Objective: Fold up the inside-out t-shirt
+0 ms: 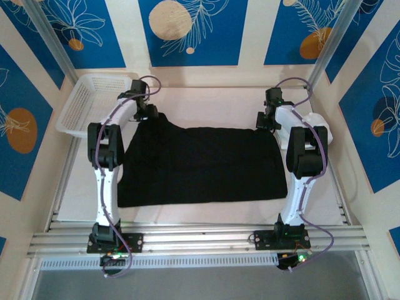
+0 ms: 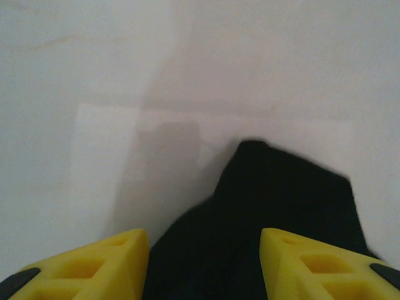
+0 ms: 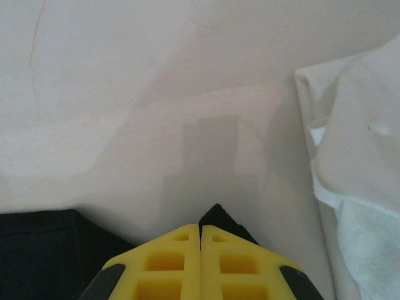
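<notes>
Currently the black t-shirt (image 1: 200,165) lies spread across the middle of the white tabletop (image 1: 206,103) as a rough rectangle, plain dark side up, with no print showing. Both arms reach to its far edge.

The left gripper (image 1: 147,114) sits at the far left corner. In the left wrist view its yellow fingers (image 2: 94,262) stand partly apart. A hump of cloth lies between them, and it does not look pinched. The right gripper (image 1: 265,122) is at the far right corner with its jaws pressed together. In the right wrist view only a small black tip of the shirt pokes out past them, so it has hold of that corner by very little fabric.

That thin hold is the first risk, because a quick lift or pull could let the corner slide out. With one corner pinched and the other apparently free, any pull by the right arm alone would likely drag the shirt askew and leave the fold line crooked. The far left corner is also bunched rather than flat, which would leave a lumpy edge if folded as it lies. A white folded garment (image 3: 356,156) lies just beside the right gripper and could be snagged by a sideways sweep. The white basket (image 1: 94,103) lies beyond the left arm, out of the way.
</notes>
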